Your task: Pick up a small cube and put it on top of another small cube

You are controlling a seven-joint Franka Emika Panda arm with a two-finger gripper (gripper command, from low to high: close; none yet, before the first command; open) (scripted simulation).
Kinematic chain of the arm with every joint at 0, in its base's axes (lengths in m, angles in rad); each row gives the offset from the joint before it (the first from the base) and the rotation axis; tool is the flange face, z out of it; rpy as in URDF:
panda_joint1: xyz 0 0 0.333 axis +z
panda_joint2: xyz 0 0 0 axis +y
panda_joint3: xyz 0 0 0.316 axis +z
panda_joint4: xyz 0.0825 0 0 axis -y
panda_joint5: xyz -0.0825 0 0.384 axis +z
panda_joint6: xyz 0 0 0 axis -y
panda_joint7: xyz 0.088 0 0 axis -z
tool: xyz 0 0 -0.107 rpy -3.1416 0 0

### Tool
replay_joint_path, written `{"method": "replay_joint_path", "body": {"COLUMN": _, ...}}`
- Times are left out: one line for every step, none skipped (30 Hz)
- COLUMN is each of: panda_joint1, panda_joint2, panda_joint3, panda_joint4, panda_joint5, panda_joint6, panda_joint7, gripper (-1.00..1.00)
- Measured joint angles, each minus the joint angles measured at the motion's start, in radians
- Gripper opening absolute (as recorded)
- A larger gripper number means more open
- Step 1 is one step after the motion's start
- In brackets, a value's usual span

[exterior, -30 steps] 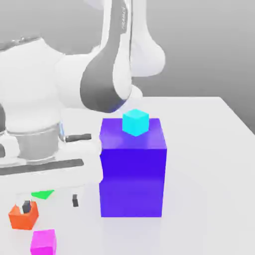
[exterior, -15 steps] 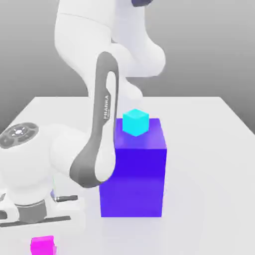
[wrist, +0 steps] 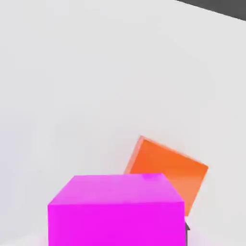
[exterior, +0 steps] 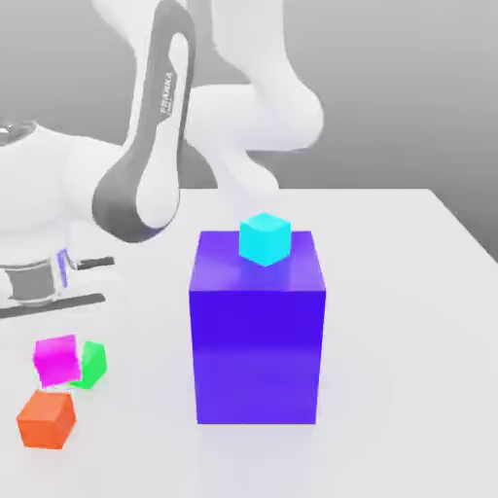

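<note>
- Gripper: the fingers are hard to make out; whether they are open, closed or gripping cannot be told. In the hand view one dark sliver shows at the lower corner of the magenta cube
- Magenta-pink cube [exterior: 56, 359]: the small cube of the task, at the exterior view's left, tilted, seemingly off the table, above and just beside the orange cube. In the hand view it [wrist: 116, 210] sits close to the camera, cut off by the frame edge
- Green cube [exterior: 92, 364]: partly hidden behind the magenta-pink cube, only one side and a corner visible; whether the two touch cannot be told
- Orange cube [exterior: 46, 419]: on the table, near the exterior view's lower left. In the hand view it [wrist: 169, 172] lies rotated, its near corner covered by the magenta-pink cube
- Blue-violet block [exterior: 258, 326]: large, upright, at the middle of the table, well apart from the three small cubes
- Cyan cube [exterior: 265, 238]: small, resting on the block's top face, near its back edge
- Arm [exterior: 156, 136]: white with grey link covers, cut off by the exterior view's top and left edges
- Table [exterior: 409, 321]: plain white, matte
- Background: flat grey, no visible features
</note>
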Motion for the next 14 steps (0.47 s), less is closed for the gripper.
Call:
{"method": "replay_joint_path", "body": {"panda_joint1": -0.033, "panda_joint2": -0.035, "panda_joint3": -0.007, "panda_joint4": -0.032, "panda_joint5": -0.034, "panda_joint6": 0.003, "panda_joint7": -0.023, "gripper": -1.0}}
{"method": "replay_joint_path", "body": {"panda_joint1": -0.06, "panda_joint2": -0.071, "panda_joint3": -0.013, "panda_joint4": -0.065, "panda_joint5": -0.071, "panda_joint6": 0.006, "panda_joint7": -0.046, "gripper": -1.0}}
{"method": "replay_joint_path", "body": {"panda_joint1": -0.073, "panda_joint2": -0.106, "panda_joint3": -0.015, "panda_joint4": -0.096, "panda_joint5": -0.106, "panda_joint6": 0.01, "panda_joint7": -0.068, "gripper": -1.0}}
{"method": "replay_joint_path", "body": {"panda_joint1": -0.084, "panda_joint2": -0.131, "panda_joint3": -0.019, "panda_joint4": -0.123, "panda_joint5": -0.134, "panda_joint6": 0.017, "panda_joint7": -0.089, "gripper": -1.0}}
{"method": "replay_joint_path", "body": {"panda_joint1": -0.083, "panda_joint2": -0.127, "panda_joint3": -0.023, "panda_joint4": -0.136, "panda_joint5": -0.131, "panda_joint6": 0.037, "panda_joint7": -0.111, "gripper": -1.0}}
{"method": "replay_joint_path", "body": {"panda_joint1": -0.077, "panda_joint2": -0.107, "panda_joint3": -0.025, "panda_joint4": -0.142, "panda_joint5": -0.109, "panda_joint6": 0.062, "panda_joint7": -0.137, "gripper": -1.0}}
{"method": "replay_joint_path", "body": {"panda_joint1": -0.07, "panda_joint2": -0.078, "panda_joint3": -0.021, "panda_joint4": -0.144, "panda_joint5": -0.075, "panda_joint6": 0.091, "panda_joint7": -0.167, "gripper": -1.0}}
{"method": "replay_joint_path", "body": {"panda_joint1": -0.068, "panda_joint2": -0.044, "panda_joint3": -0.014, "panda_joint4": -0.144, "panda_joint5": -0.031, "panda_joint6": 0.121, "panda_joint7": -0.2, "gripper": -1.0}}
{"method": "replay_joint_path", "body": {"panda_joint1": -0.067, "panda_joint2": -0.008, "panda_joint3": -0.003, "panda_joint4": -0.143, "panda_joint5": 0.02, "panda_joint6": 0.152, "panda_joint7": -0.237, "gripper": -1.0}}
{"method": "replay_joint_path", "body": {"panda_joint1": -0.077, "panda_joint2": 0.029, "panda_joint3": 0.02, "panda_joint4": -0.141, "panda_joint5": 0.075, "panda_joint6": 0.182, "panda_joint7": -0.278, "gripper": -1.0}}
{"method": "replay_joint_path", "body": {"panda_joint1": -0.101, "panda_joint2": 0.066, "panda_joint3": 0.054, "panda_joint4": -0.139, "panda_joint5": 0.13, "panda_joint6": 0.213, "panda_joint7": -0.317, "gripper": -1.0}}
{"method": "replay_joint_path", "body": {"panda_joint1": -0.114, "panda_joint2": 0.086, "panda_joint3": 0.073, "panda_joint4": -0.137, "panda_joint5": 0.16, "panda_joint6": 0.229, "panda_joint7": -0.339, "gripper": 1.0}}
{"method": "replay_joint_path", "body": {"panda_joint1": -0.114, "panda_joint2": 0.086, "panda_joint3": 0.073, "panda_joint4": -0.137, "panda_joint5": 0.16, "panda_joint6": 0.229, "panda_joint7": -0.339, "gripper": 1.0}}
{"method": "replay_joint_path", "body": {"panda_joint1": -0.114, "panda_joint2": 0.086, "panda_joint3": 0.073, "panda_joint4": -0.137, "panda_joint5": 0.16, "panda_joint6": 0.229, "panda_joint7": -0.339, "gripper": 1.0}}
